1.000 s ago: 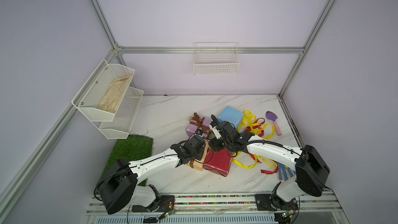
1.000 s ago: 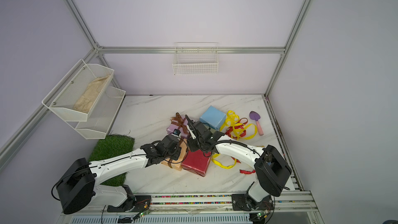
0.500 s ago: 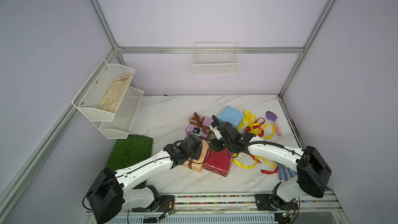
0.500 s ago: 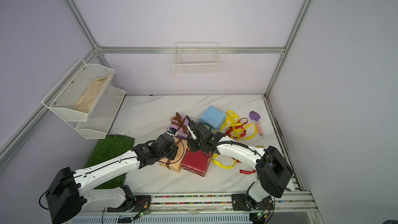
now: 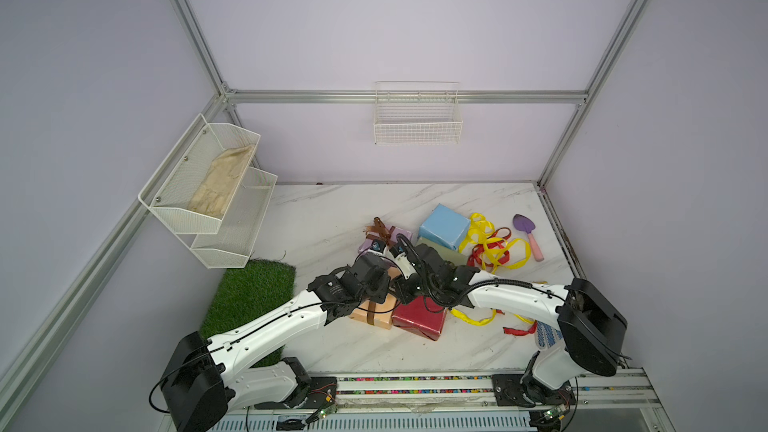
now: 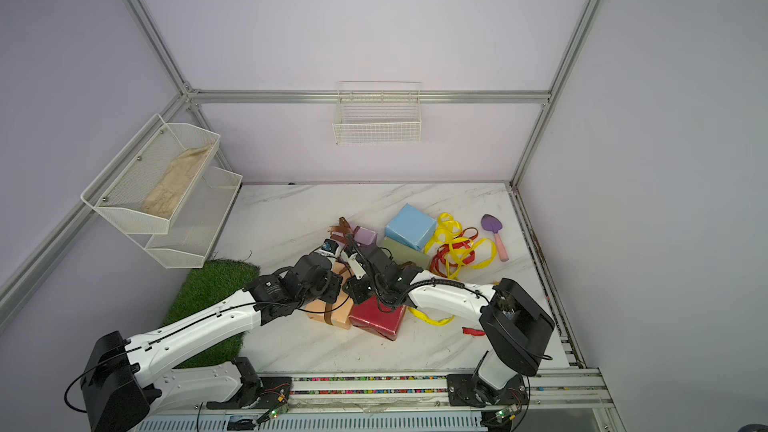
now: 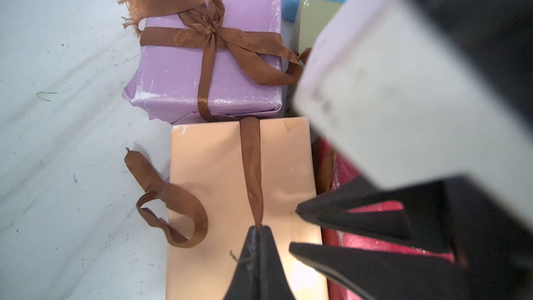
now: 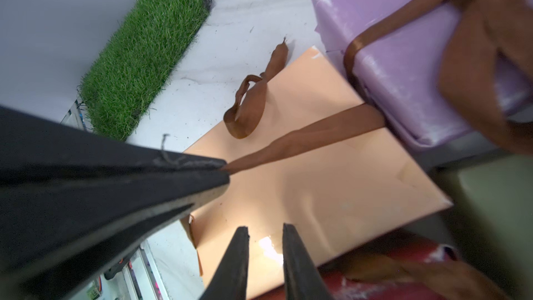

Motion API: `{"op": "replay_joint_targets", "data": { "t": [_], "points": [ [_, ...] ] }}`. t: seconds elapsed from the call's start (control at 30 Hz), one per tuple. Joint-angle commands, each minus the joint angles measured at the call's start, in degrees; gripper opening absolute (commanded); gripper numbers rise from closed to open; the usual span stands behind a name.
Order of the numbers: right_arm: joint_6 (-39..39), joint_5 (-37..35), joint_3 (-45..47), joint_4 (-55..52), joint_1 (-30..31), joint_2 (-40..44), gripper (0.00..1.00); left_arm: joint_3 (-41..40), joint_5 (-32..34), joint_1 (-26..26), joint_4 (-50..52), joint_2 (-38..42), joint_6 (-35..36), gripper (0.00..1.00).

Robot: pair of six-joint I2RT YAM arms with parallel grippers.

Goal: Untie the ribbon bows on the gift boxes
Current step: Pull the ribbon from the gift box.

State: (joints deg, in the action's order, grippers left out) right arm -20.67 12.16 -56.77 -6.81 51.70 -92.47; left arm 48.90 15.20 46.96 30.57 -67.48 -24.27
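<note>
One grip: left gripper (image 7: pixel 259 227) is clamped tight on the brown ribbon (image 7: pixel 252 168), tips just above the peach box (image 7: pixel 213 168).
Ribbon strand: rises from the peach box's far edge, where the lilac box (image 7: pixel 239 79) abuts it, straight to the left tips.
Ribbon free end: slack loop (image 7: pixel 173 206) draped off the box side onto the marble table (image 7: pixel 57 139).
Right gripper (image 8: pixel 265 227): jaws a narrow gap apart with nothing between them, over the peach box near the dark red box (image 5: pixel 419 320), close beside the left tips.
Lilac box bow (image 7: pixel 212 28): brown, tied.
Other boxes: light blue box (image 5: pixel 442 228) and olive box (image 7: pixel 313 21) are bare and sit just past the lilac one.
Loose pile: tangle of yellow and red ribbons (image 5: pixel 492 249) lies on the table beside the light blue box.
</note>
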Motion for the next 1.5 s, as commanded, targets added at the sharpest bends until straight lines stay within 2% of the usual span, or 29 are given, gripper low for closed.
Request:
{"op": "replay_joint_targets", "data": {
  "t": [0.0,0.27,0.4,0.6,0.83,1.03,1.17,1.37,1.47],
  "points": [
    [-2.66,0.59,0.07,4.96,0.18,-1.85,0.21,4.09,0.16,0.06,-0.20,1.23,0.55,0.00],
    [-5.65,1.33,1.72,9.97,0.24,-4.79,0.17,5.29,-0.08,-0.03,0.71,5.34,0.28,0.00],
    [-7.75,-0.53,3.74,13.33,0.28,-6.10,0.16,7.34,-0.74,-0.11,0.90,7.22,-0.01,0.00],
    [-8.78,-1.70,4.20,13.22,0.25,-7.55,0.16,10.56,-0.54,-0.20,1.05,8.07,0.98,0.00],
    [-9.88,-2.80,4.73,14.61,0.24,-8.20,0.16,22.62,0.88,-0.29,5.07,7.11,5.53,0.00],
    [-10.18,-3.68,4.58,15.16,0.24,-9.12,0.16,35.73,8.47,-0.38,7.27,6.43,13.06,0.00],
    [-10.24,-3.70,4.13,15.14,0.25,-9.76,0.16,43.46,9.67,-0.38,7.31,5.21,17.27,0.00],
    [-9.88,-3.98,3.14,14.72,0.34,-10.71,0.16,51.40,11.00,-0.38,5.13,4.16,22.34,0.00],
    [-10.01,-4.00,3.20,15.23,0.33,-11.17,0.16,52.74,13.28,-0.38,-0.02,4.73,28.25,0.00]
  ]
}}
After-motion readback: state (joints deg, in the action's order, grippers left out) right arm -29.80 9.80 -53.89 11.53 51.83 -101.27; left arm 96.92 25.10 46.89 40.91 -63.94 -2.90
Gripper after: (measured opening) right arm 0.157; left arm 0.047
